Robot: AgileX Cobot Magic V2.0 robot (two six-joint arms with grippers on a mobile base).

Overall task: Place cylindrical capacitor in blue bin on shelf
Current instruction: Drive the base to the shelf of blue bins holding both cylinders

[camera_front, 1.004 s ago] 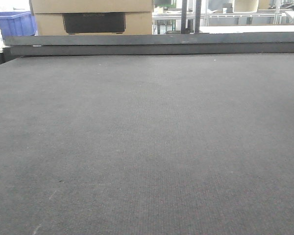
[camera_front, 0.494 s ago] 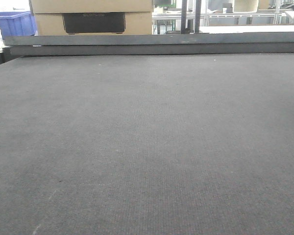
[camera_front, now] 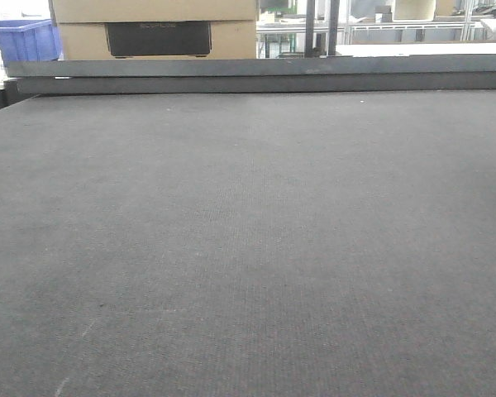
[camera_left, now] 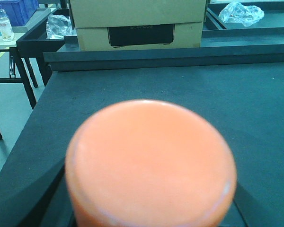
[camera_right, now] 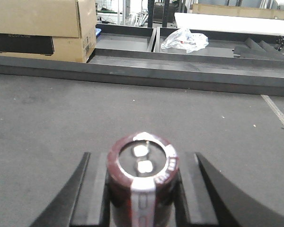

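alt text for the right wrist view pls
A stubby dark brown cylindrical capacitor with a white stripe and silvery top sits between the black fingers of the right gripper, over a dark grey mat. Behind: a tan cardboard box and a crumpled clear plastic bag.

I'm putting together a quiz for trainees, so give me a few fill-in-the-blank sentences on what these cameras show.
Between the jaws of the right gripper, the cylindrical capacitor shows ____ pale terminals on top.
The blurred round object filling the left wrist view is ____.
The bin at the front view's top left is ____.
Missing words: two, orange, blue.
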